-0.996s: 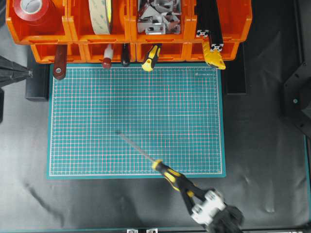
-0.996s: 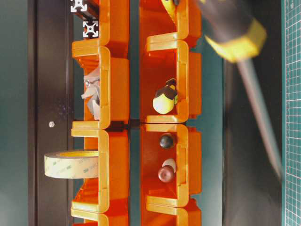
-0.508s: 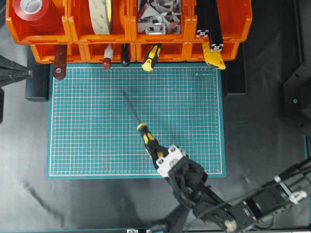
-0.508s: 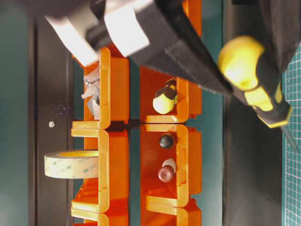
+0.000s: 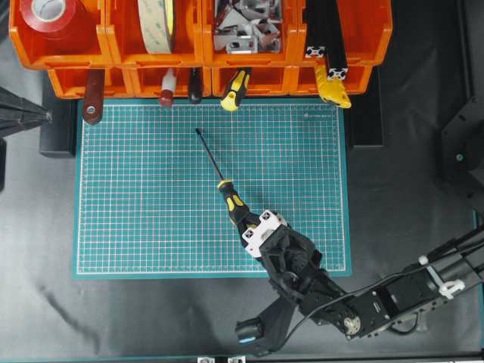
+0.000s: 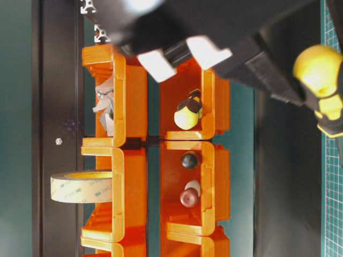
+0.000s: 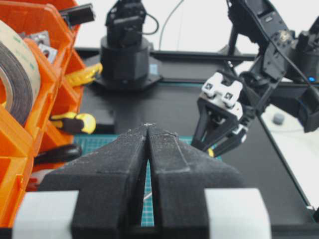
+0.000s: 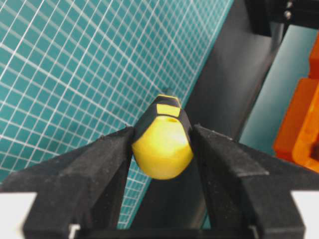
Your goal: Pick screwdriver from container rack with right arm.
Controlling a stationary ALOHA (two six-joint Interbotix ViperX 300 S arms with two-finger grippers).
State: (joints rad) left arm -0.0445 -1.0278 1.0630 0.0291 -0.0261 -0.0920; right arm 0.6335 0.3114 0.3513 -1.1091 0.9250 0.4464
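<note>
Right gripper: black two-fingered right gripper [image 5: 253,231] with white blocks, clamped on the screwdriver's handle; both pads press the yellow butt in the right wrist view
Screwdriver: long screwdriver [image 5: 227,196] with chunky yellow-and-black handle and thin dark shaft, over the green gridded cutting mat [image 5: 136,197], tip pointing toward the rack
Container rack: two tiers of bright orange plastic bins [image 5: 113,45] along the mat's far edge, well apart from the screwdriver
Rack contents: red tape roll [image 5: 47,13], short yellow-and-black handled tool [image 5: 236,89], red-handled tool [image 5: 167,88]
Left gripper: black left gripper [image 7: 148,130], fingers together, nothing between them
</note>
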